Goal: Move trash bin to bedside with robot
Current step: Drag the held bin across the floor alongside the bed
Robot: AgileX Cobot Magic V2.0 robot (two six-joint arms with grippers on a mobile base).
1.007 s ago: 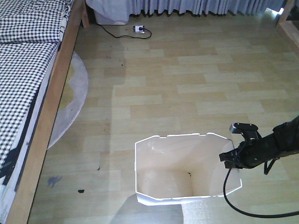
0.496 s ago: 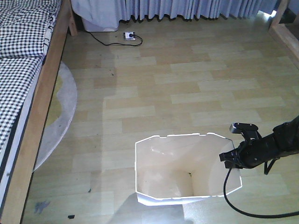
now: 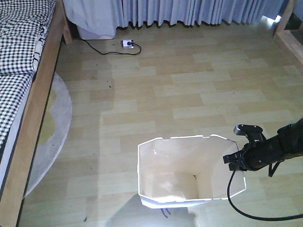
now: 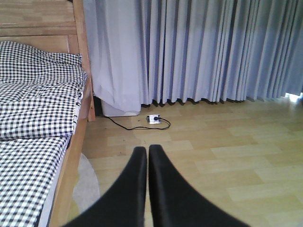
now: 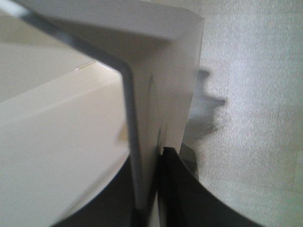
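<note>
It was a home bedroom. Left of the left pincer [image 4: 144, 149] stood a bed [image 4: 38, 113] with a light wooden frame and black-and-white checked bedding. Ahead of it, long grey-blue curtains [image 4: 213, 52] hung to a wood-plank floor [image 4: 246, 156], a power strip [image 4: 153, 119] lay near their hem, and a pale round rug [image 4: 87, 189] edged the bed.

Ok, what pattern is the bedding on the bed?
The bedding is a black-and-white check, clearest in the left wrist view.

No readable text, label or number on anything.
</note>
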